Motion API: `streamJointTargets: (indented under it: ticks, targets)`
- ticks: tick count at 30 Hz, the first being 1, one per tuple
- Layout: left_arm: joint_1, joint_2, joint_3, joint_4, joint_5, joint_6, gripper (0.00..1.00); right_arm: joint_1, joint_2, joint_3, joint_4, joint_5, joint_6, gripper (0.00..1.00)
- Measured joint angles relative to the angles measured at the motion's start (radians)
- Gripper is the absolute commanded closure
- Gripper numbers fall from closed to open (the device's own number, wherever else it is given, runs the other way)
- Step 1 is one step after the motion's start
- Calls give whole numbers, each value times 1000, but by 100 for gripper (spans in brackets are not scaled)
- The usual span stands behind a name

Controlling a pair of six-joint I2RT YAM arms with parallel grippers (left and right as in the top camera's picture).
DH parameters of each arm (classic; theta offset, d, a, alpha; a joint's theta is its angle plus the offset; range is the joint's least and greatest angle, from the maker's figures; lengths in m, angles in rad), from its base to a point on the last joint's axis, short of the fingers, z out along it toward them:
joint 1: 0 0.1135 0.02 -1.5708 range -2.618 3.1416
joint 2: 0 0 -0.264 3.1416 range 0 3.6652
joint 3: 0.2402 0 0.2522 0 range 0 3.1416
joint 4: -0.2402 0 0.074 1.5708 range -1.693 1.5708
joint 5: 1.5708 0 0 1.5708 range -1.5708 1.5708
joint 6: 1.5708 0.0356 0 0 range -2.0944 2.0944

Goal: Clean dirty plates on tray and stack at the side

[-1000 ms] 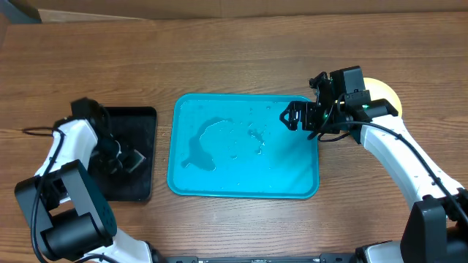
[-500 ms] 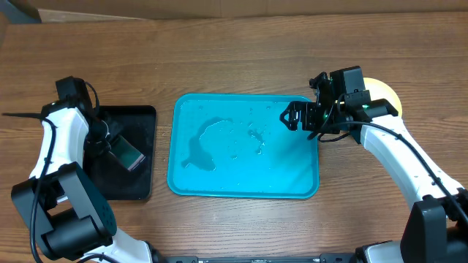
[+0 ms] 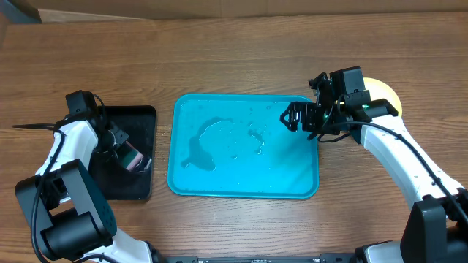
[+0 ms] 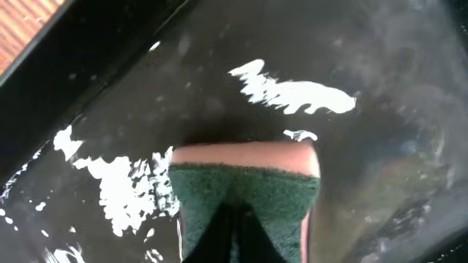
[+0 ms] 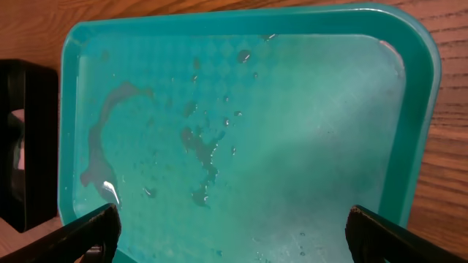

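Our left claw (image 3: 123, 148) is clamped on the sponge (image 4: 245, 191) over the black tray (image 3: 142, 117) by the left edge of the desk (image 3: 241, 51). Our right claw (image 3: 295, 115) gapes empty. The teal tray (image 3: 245, 186) is plateless, with the plates (image 3: 382, 90) by the right edge. We judge the cleaning done; next, release the sponge.

The large teal rectangular plastic tray (image 3: 285, 172) lies at the middle of the wooden table (image 3: 234, 58), its long side running left to right. Just beside it on the left, not touching, sits the smaller black rectangular plastic tray (image 3: 139, 186). Inside that one, toward its right half, the left gripper (image 3: 126, 153) pinches a green-and-pink sponge block (image 3: 132, 158). The right gripper (image 3: 291, 115) hangs, fingers spread, over the teal tray's far right corner. Right of the tray, behind that arm, a pale yellow round plastic plate (image 3: 385, 92) rests on the table. A puddle (image 3: 208, 142) lies in the tray's left half.
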Motion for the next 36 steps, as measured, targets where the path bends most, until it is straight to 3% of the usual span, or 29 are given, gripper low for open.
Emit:
streamJointTargets:
  ticks: [8, 16, 23, 26, 28, 36]
  targets:
    - [0, 7, 252, -387, 0, 0, 96, 0, -72, 51, -69, 5, -4, 0]
    - [0, 9, 721, -797, 60, 10, 88, -1, -394, 140, -146, 6, -32, 0]
    - [-2, 8, 817, -980, 226, 133, 87, -1, -576, 141, -304, 9, -41, 0]
    - [-5, 8, 817, -993, 306, 223, 47, -1, -647, 141, -370, 19, -42, 0]
    - [-15, 4, 813, -993, 344, 257, 0, -1, -708, 141, -406, 34, -43, 0]
    - [-55, -155, 781, -990, 392, 308, 0, -1, -869, 141, -532, 79, -48, 0]
